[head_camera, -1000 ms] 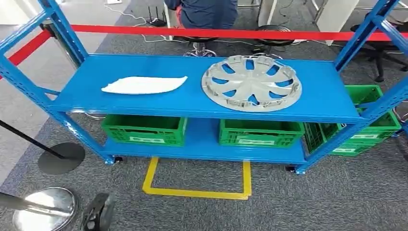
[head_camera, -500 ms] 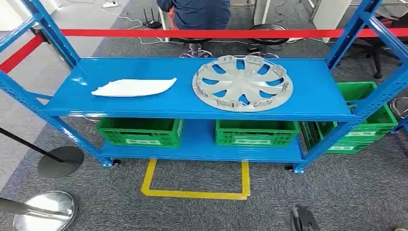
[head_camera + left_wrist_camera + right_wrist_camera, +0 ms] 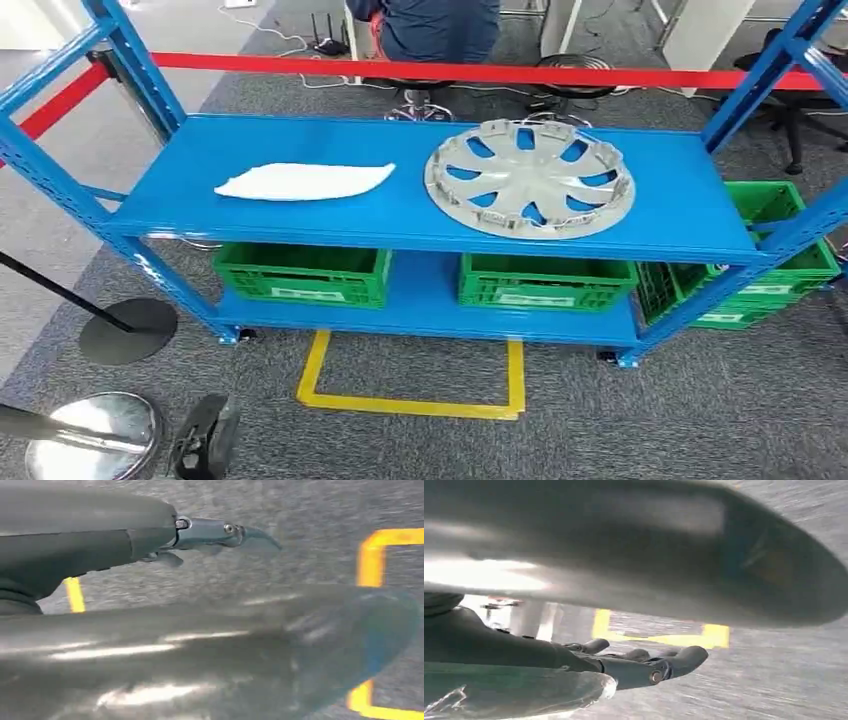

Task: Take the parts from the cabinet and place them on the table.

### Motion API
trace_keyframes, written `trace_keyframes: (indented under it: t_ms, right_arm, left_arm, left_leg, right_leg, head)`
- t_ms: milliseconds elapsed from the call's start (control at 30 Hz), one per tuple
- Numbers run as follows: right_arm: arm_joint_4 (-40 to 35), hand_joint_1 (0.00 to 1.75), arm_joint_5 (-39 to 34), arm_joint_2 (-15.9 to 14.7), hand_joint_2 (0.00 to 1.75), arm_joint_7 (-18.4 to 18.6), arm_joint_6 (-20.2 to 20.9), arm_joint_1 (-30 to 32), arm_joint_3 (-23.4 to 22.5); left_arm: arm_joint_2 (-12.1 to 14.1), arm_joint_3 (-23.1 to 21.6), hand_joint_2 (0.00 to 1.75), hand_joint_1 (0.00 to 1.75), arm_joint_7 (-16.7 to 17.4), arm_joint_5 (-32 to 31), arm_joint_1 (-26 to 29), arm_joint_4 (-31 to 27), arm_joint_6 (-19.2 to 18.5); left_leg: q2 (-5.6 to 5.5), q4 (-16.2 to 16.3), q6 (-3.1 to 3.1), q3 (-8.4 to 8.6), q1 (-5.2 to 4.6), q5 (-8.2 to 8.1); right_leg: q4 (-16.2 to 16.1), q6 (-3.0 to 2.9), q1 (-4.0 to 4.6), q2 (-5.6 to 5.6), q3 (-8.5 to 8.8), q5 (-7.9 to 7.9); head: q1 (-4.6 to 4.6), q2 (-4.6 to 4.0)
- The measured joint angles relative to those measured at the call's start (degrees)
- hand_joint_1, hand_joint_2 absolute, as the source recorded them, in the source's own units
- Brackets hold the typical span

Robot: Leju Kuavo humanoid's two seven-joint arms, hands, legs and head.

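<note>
Blue shelf (image 3: 300,215) carrying a silver wheel cover (image 3: 528,178) beside a white panel (image 3: 303,181); left hand (image 3: 220,532) and right hand (image 3: 644,667) hanging over carpet, gripping nothing, fingers loosely extended.

The blue rack's top shelf (image 3: 660,200) is open from above and from the near side, between slanting blue uprights (image 3: 140,75) at its ends. On it the silver wheel cover (image 3: 528,178) takes the right half and the white curved part (image 3: 305,181) lies left of middle, bare blue between them. Green crates (image 3: 300,272) crowd the lower shelf. A red barrier tape (image 3: 450,71) runs behind, and stanchion bases (image 3: 128,328) stand on the carpet at near left.
</note>
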Motion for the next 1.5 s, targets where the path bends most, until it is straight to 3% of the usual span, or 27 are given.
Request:
trace_keyframes:
  t_ms: [133, 200, 300, 333, 367, 433, 467, 500, 533, 667, 700, 733, 800, 833, 867, 900, 933, 1000, 1033, 1133, 1200, 1233, 1333, 1367, 1400, 1433, 1500]
  right_arm:
    - [-6.93, 0.00, 0.00, 0.04, 0.00, -0.13, 0.02, -7.05, 0.00]
    - [-11.15, 0.00, 0.00, 0.11, 0.00, -0.13, 0.00, -10.53, -0.02]
    - [-16.63, 0.00, 0.00, 0.07, 0.00, -0.15, -0.07, -14.92, -0.04]
    - [-17.98, 0.00, 0.00, 0.07, 0.00, -0.13, -0.07, -15.71, -0.04]
    - [-18.71, 0.00, -0.02, 0.07, 0.00, -0.13, -0.07, -16.13, -0.04]
    - [-18.79, 0.00, -0.02, 0.07, 0.00, -0.13, -0.04, -15.63, -0.04]
    - [-18.27, 0.00, -0.02, 0.09, 0.00, -0.11, -0.04, -14.77, -0.04]
    - [-17.41, 0.00, -0.02, 0.09, 0.00, -0.02, -0.02, -13.75, -0.04]
    - [-16.27, 0.00, -0.02, 0.09, 0.00, 0.00, 0.00, -12.26, -0.04]
    - [-8.88, 0.00, -0.02, 0.09, 0.00, 0.09, 0.00, -5.21, -0.02]
    - [-7.11, 0.00, -0.02, 0.09, 0.00, 0.07, 0.00, -3.46, -0.02]
    - [-5.14, 0.00, -0.02, 0.09, 0.00, 0.07, 0.00, -1.94, -0.02]
    - [-0.99, 0.00, 0.00, 0.09, 0.00, 0.11, 0.02, 0.97, 0.00]
    - [0.23, 0.00, -0.02, 0.07, 0.00, 0.13, 0.02, 2.10, 0.00]
    - [1.21, 0.00, -0.02, 0.02, 0.00, 0.13, 0.00, 2.80, 0.00]
    - [1.62, 0.00, -0.02, 0.00, 0.00, 0.13, -0.02, 3.11, 0.00]
    - [1.62, 0.00, 0.00, 0.00, 0.00, 0.11, -0.02, 2.84, 0.00]
    - [0.53, 0.00, 0.00, 0.00, 0.00, 0.02, -0.02, 0.74, 0.00]
    - [-0.75, 0.00, 0.00, 0.02, 0.00, -0.02, 0.00, -0.79, 0.00]
    - [-5.55, 0.00, 0.00, 0.07, 0.00, -0.11, 0.02, -5.78, 0.00]
    - [-9.51, 0.00, 0.00, 0.11, 0.00, -0.13, 0.02, -9.17, 0.00]
    - [-11.76, 0.00, 0.00, 0.09, 0.00, -0.13, 0.00, -10.76, -0.02]
    - [-17.03, 0.00, 0.00, 0.07, 0.00, -0.17, -0.07, -14.82, -0.04]
    - [-18.10, 0.00, -0.02, 0.07, 0.00, -0.17, -0.07, -15.56, -0.04]
    - [-18.77, 0.00, 0.00, 0.07, 0.00, -0.17, -0.04, -15.88, -0.04]
    - [-18.79, 0.00, -0.02, 0.07, 0.00, -0.13, -0.04, -15.70, -0.04]
    - [-18.20, 0.00, -0.02, 0.09, 0.00, -0.11, -0.04, -14.35, -0.04]
  left_arm:
    - [-0.09, -0.02, 0.00, 0.00, 0.18, 0.00, 6.44, 6.60, 0.02]
    - [-0.15, -0.04, 0.00, 0.00, 0.17, 0.00, 10.23, 10.46, -0.02]
    - [0.02, -0.07, 0.00, 0.00, 0.17, 0.00, 14.41, 15.97, 0.02]
    - [0.09, -0.07, 0.00, 0.00, 0.17, 0.00, 15.42, 17.40, 0.02]
    - [0.15, -0.07, 0.00, 0.00, 0.17, 0.00, 16.09, 18.17, 0.02]
    - [0.22, -0.07, 0.00, 0.00, 0.17, 0.00, 15.62, 18.32, 0.02]
    - [0.24, -0.07, 0.00, 0.00, 0.17, 0.00, 14.54, 17.96, 0.02]
    - [0.17, -0.07, 0.00, 0.00, 0.15, 0.00, 13.27, 17.18, 0.02]
    - [0.11, -0.07, 0.00, 0.00, 0.15, 0.00, 11.54, 15.86, 0.02]
    - [-0.11, -0.07, 0.00, 0.00, 0.07, 0.00, 4.76, 8.94, 0.00]
    - [-0.11, -0.07, 0.00, 0.00, 0.05, 0.00, 3.16, 7.10, 0.00]
    - [-0.09, -0.07, 0.00, 0.00, 0.00, 0.00, 1.69, 5.14, 0.00]
    - [0.02, -0.02, 0.00, 0.00, -0.02, 0.00, -1.23, 1.15, 0.02]
    - [0.04, 0.00, 0.00, 0.00, -0.02, 0.00, -2.29, -0.02, 0.02]
    - [0.09, 0.00, 0.00, 0.00, -0.02, 0.00, -2.84, -0.95, 0.02]
    - [0.09, 0.00, 0.00, 0.00, -0.02, 0.00, -2.99, -1.24, 0.02]
    - [0.09, 0.00, 0.00, 0.00, -0.02, 0.00, -2.70, -1.26, 0.02]
    - [-0.02, 0.00, 0.00, 0.00, 0.00, 0.00, -0.77, -0.39, 0.02]
    - [-0.02, 0.00, 0.00, 0.00, 0.00, 0.00, 0.53, 0.57, 0.02]
    - [-0.09, -0.02, 0.00, 0.00, 0.04, 0.00, 5.25, 5.33, 0.00]
    - [-0.07, -0.02, 0.00, 0.00, 0.15, 0.00, 8.84, 8.91, 0.02]
    - [-0.18, -0.06, 0.00, 0.00, 0.15, 0.00, 10.52, 11.05, -0.04]
    - [0.04, -0.07, 0.00, 0.00, 0.17, 0.00, 14.38, 16.49, 0.02]
    - [0.11, -0.04, 0.00, 0.00, 0.17, 0.00, 15.38, 17.64, 0.02]
    - [0.18, -0.04, 0.00, 0.00, 0.18, 0.00, 15.91, 18.24, 0.02]
    - [0.22, -0.04, 0.00, 0.00, 0.17, 0.00, 15.80, 18.32, 0.02]
    - [0.26, -0.04, 0.00, 0.00, 0.17, 0.00, 14.07, 17.91, 0.02]
  left_leg:
    - [0.37, -0.19, -0.94, 0.18, -0.12, 0.02]
    - [0.57, 1.00, -1.58, -0.21, -0.12, -1.35]
    - [0.83, 13.80, -2.04, -6.55, -0.02, -7.85]
    - [0.83, 17.34, -2.10, -8.42, -0.04, -8.80]
    - [0.84, 17.94, -2.11, -8.92, -0.03, -8.20]
    - [0.89, 12.14, -2.01, -6.45, 0.01, -3.68]
    - [0.96, 6.82, -1.94, -3.78, 0.03, -0.98]
    - [1.13, 2.21, -1.91, -1.26, 0.09, 0.61]
    - [1.12, -0.08, -1.72, -0.19, -0.04, 0.17]
    - [0.88, -0.22, -0.08, -0.26, 0.02, 0.52]
    - [0.79, -0.28, 0.17, -0.24, 0.19, 0.67]
    - [0.72, -0.27, 0.46, -0.27, 0.21, 0.67]
    - [0.30, -0.24, 0.62, -0.36, 0.05, 0.65]
    - [0.10, -0.23, 0.65, -0.35, -0.02, 0.63]
    - [-0.05, -0.22, 0.65, -0.32, -0.04, 0.62]
    - [-0.12, -0.22, 0.64, -0.25, -0.05, 0.60]
    - [-0.14, -0.22, 0.63, -0.15, -0.03, 0.52]
    - [-0.01, -0.22, 0.25, 0.20, 0.05, 0.28]
    - [0.26, -0.17, -0.08, -0.05, -0.29, 0.05]
    - [0.45, -0.40, -0.88, 0.13, -0.11, 0.37]
    - [0.58, -0.09, -1.47, 0.22, 0.04, -0.25]
    - [0.70, 1.96, -1.72, -0.76, -0.06, -1.88]
    - [0.82, 15.11, -2.16, -7.42, 0.00, -8.01]
    - [0.82, 17.51, -2.23, -8.76, -0.02, -8.36]
    - [0.83, 16.98, -2.21, -8.66, -0.01, -7.19]
    - [0.85, 14.05, -2.16, -7.40, 0.00, -4.86]
    - [1.06, 4.13, -2.02, -2.40, 0.06, 0.14]
  right_leg:
    - [0.06, -1.32, 0.49, 0.16, 0.21, 0.18]
    - [-0.54, -2.14, -0.01, 0.28, 0.52, 0.59]
    - [-0.53, -2.51, 0.04, 0.93, 0.28, 0.57]
    - [-0.53, -2.52, 0.05, 1.11, 0.26, 0.57]
    - [-0.53, -2.52, 0.03, 1.25, 0.31, 0.57]
    - [-0.53, -2.44, -0.06, 1.28, 0.48, 0.53]
    - [-0.53, -2.29, -0.14, 1.16, 0.60, 0.49]
    - [-0.53, -2.01, -0.07, 0.95, 0.74, 0.41]
    - [-0.26, -1.53, 0.47, 0.76, -0.30, 0.06]
    - [-0.94, -0.40, 0.17, 0.49, 0.73, 0.32]
    - [-0.14, -0.08, 0.15, 0.47, 0.41, -0.41]
    - [2.26, 0.13, 0.18, 0.29, -0.80, -2.25]
    - [12.47, 0.40, 0.06, 0.12, -5.66, -7.27]
    - [16.48, 0.45, 0.06, 0.12, -7.66, -8.56]
    - [17.80, 0.45, 0.08, 0.12, -8.43, -8.47]
    - [16.40, 0.35, 0.08, 0.12, -7.89, -7.05]
    - [12.51, 0.26, 0.07, 0.11, -6.12, -4.63]
    - [1.51, -0.04, -0.01, 0.01, -0.42, 0.26]
    - [-0.35, -0.22, 0.12, -0.02, 1.01, -0.09]
    - [-0.29, -1.16, 0.50, 0.03, 0.74, 0.27]
    - [-0.99, -2.03, 0.05, 0.17, 0.88, 0.77]
    - [-1.05, -2.31, 0.04, 0.34, 0.85, 0.82]
    - [-1.01, -2.61, 0.11, 1.16, 0.44, 0.90]
    - [-1.01, -2.62, 0.12, 1.34, 0.40, 0.90]
    - [-1.01, -2.62, 0.10, 1.48, 0.46, 0.90]
    - [-1.01, -2.58, 0.06, 1.48, 0.53, 0.91]
    - [-1.00, -2.28, -0.05, 1.25, 0.72, 0.86]
  head:
    - [-0.22, 0.00]
    - [-0.37, 0.00]
    - [-0.52, 0.00]
    - [-0.59, 0.00]
    - [-0.52, 0.00]
    - [-0.52, 0.00]
    - [-0.57, 0.00]
    - [-0.57, 0.00]
    - [-0.72, 0.00]
    - [-0.40, 0.00]
    - [-0.27, 0.00]
    - [-0.07, 0.00]
    - [-0.07, 0.00]
    - [-0.11, 0.00]
    - [-0.09, 0.00]
    - [-0.07, 0.00]
    - [-0.09, 0.00]
    - [-0.07, 0.00]
    - [-0.06, 0.00]
    - [-0.26, 0.00]
    - [-0.24, 0.00]
    - [-0.57, 0.00]
    - [-0.61, 0.00]
    - [-0.61, 0.00]
    - [-0.63, 0.00]
    - [-0.61, 0.00]
    - [-0.61, 0.00]
